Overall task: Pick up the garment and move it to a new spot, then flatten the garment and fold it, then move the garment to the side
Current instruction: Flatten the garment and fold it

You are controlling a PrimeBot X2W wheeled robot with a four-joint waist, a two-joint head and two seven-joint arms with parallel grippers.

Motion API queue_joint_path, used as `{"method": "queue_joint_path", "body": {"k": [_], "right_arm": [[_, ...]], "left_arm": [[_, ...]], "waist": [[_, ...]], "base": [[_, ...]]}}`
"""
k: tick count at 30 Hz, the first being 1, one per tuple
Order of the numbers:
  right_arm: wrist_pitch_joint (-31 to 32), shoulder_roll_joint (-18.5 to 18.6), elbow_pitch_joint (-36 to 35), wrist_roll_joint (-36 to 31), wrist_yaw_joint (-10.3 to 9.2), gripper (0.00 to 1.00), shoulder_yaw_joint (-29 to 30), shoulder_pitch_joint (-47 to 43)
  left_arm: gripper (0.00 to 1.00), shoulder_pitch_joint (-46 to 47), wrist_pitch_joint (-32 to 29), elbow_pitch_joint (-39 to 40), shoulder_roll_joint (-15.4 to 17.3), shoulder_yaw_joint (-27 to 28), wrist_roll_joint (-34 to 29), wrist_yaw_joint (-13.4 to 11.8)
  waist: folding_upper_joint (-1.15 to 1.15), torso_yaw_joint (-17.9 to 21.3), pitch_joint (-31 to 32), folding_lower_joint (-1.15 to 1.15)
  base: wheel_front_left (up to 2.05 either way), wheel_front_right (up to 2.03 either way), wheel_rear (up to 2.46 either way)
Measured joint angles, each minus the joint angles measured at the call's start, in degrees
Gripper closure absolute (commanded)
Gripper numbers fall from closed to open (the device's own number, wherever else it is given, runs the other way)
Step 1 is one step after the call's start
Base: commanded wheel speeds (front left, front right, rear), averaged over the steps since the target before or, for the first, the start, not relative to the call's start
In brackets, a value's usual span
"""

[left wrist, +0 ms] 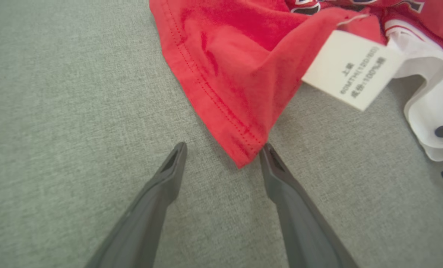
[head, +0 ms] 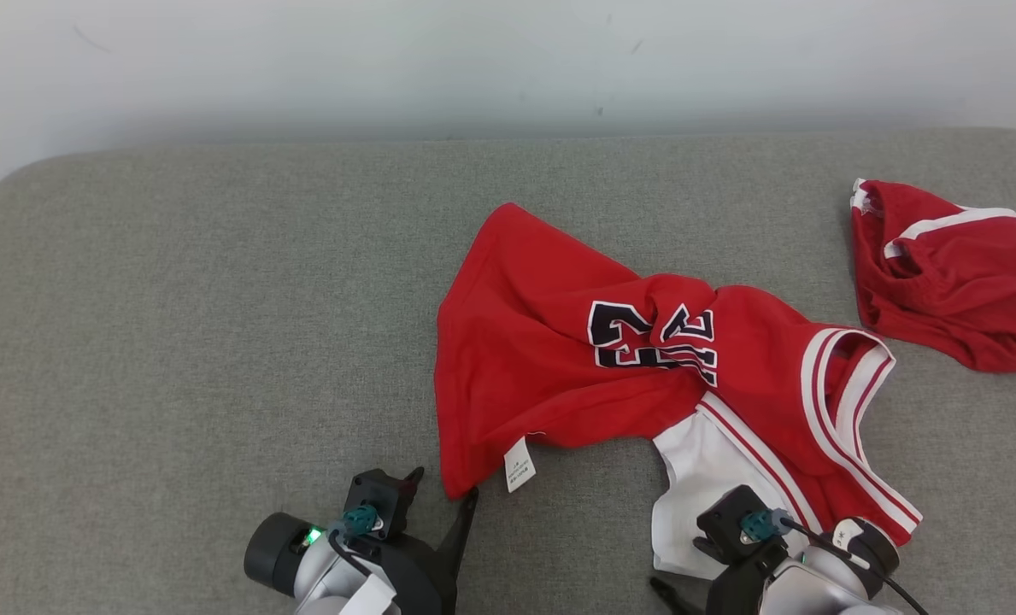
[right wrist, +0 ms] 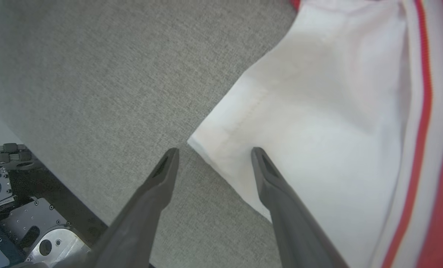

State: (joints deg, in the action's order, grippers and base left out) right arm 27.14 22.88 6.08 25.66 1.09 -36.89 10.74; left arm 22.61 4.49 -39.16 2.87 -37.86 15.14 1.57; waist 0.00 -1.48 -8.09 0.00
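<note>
Bracketing the crumpled red jersey [head: 550, 350] on the grey padded surface [head: 174, 342], we hold both jaws wide: left gripper [left wrist: 224, 146] at its red hem corner [left wrist: 243, 154], right gripper [right wrist: 212, 150] at its white corner [right wrist: 221, 143]. Pick-up step, we judge; next, close and lift.

1. A grey woven surface [head: 174, 342] with rounded far corners spreads under and all around the left claw [left wrist: 223, 147] and the right claw [right wrist: 212, 150].
2. A red bundle of cloth [head: 943, 282] with white trim lies crumpled on it, well ahead of the right claw and off to that claw's right.
3. A pale wall [head: 388, 60] with a few small dark marks rises past the surface's far edge, far ahead of both claws.
</note>
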Motion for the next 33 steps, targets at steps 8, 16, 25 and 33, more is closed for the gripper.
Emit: {"method": "queue_joint_path", "body": {"k": [8, 16, 25, 33], "right_arm": [[-1.52, -1.81, 3.83, -1.65, -0.09, 1.00, -0.47, 2.24], [-6.94, -3.77, 4.80, 2.26, -0.09, 1.00, 3.85, 2.63], [-12.54, -2.21, 2.09, 8.75, 1.98, 1.00, 11.80, 2.99], [-7.38, 1.79, 3.01, 10.09, 5.23, 1.00, 8.99, 9.37]], "left_arm": [[1.00, 1.40, 0.08, -2.03, -0.14, -0.59, 0.37, 0.55], [1.00, 1.78, 2.36, -2.08, -0.36, 1.41, 1.07, -0.59], [1.00, 2.32, 5.87, 0.63, 4.26, 6.43, 2.88, -3.42], [1.00, 2.99, 5.38, 3.81, 6.44, 7.26, 4.65, 0.42]], "waist": [[0.00, 0.38, -0.02, 0.00], [0.00, 0.48, 0.12, 0.00], [0.00, 0.48, 0.87, 0.00], [0.00, 0.43, 0.40, 0.00]], "base": [[0.00, 0.00, 0.00], [0.00, 0.00, 0.00], [0.00, 0.00, 0.00], [0.00, 0.00, 0.00]]}}
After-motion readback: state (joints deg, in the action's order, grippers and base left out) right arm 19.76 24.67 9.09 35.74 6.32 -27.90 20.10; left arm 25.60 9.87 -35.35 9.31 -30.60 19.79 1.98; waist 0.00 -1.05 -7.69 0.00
